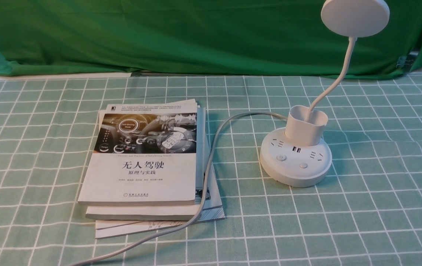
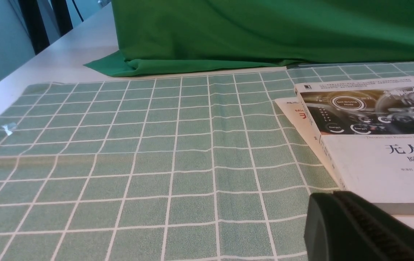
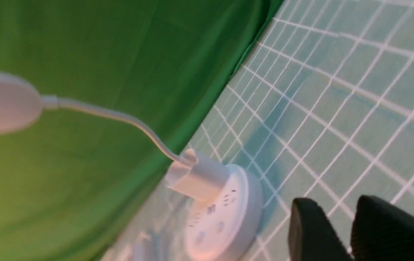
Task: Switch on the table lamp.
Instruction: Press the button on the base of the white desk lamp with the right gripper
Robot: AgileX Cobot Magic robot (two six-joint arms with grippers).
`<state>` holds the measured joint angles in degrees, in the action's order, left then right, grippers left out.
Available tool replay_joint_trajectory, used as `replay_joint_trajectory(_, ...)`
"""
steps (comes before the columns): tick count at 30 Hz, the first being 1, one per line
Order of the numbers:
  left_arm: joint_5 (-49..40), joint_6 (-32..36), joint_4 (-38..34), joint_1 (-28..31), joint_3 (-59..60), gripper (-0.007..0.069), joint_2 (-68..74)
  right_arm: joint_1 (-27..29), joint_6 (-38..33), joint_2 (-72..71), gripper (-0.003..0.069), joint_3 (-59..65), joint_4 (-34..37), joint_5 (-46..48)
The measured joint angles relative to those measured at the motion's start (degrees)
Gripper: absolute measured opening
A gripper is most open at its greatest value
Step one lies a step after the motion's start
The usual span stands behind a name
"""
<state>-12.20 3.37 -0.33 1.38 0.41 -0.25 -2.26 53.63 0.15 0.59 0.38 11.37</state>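
Here, an entry for each view.

**Front view.**
- The table lamp (image 1: 295,158) stands on the right half of the checked cloth (image 1: 381,207).
- Its round base sits flat, with the cup holder (image 1: 306,125) on the rear part.
- The gooseneck (image 1: 338,75) rises to the disc head (image 1: 355,13), high against the green backdrop (image 1: 196,33).
- Two buttons (image 1: 281,158) sit on the base's near edge, facing the robot's side. The sockets are behind them.
- The grey cord (image 1: 212,147) loops left past a stack of books (image 1: 146,162).
- No arm shows, and the disc does not look lit.

**Left wrist view.**
- Only one dark mass of the left gripper (image 2: 341,217) shows at the frame's edge. I cannot tell whether it is spread or closed.
- It hangs over the cloth just beside the books (image 2: 381,145).
- The lamp is absent from this view.

**Right wrist view (blurred).**
- The right gripper (image 3: 352,208) has its two dark fingers (image 3: 315,232) partly open, with a clear gap between the rounded tips. It pinches nothing.
- The lamp's base (image 3: 228,217) lies ahead of the tips, near but clearly apart from them.
- The buttons are faint spots on its top face.

**Judgement.** The right arm is plainly the nearer one. The press calls for closing that gap forward, then coming straight down on a button at the base's near rim. It must steer clear of the holder behind the buttons.
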Motion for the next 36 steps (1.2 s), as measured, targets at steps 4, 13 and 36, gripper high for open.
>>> replay_joint_trajectory(4,0.0,0.0,0.3,0.0,0.0,0.0021,0.0,0.0,-6.8,0.0,0.0222,0.0,1.3,-5.7)
replay_joint_trajectory(13,0.0,0.0,0.3,0.0,0.0,0.0021,0.0,0.0,-29.5,7.8,0.0029,-8.5,1.7,-10.5)
replay_joint_trajectory(36,0.0,0.0,0.0,0.0,0.0,0.0021,0.0,-10.8,-82.2,78.0,0.0027,-56.8,18.6,23.3)
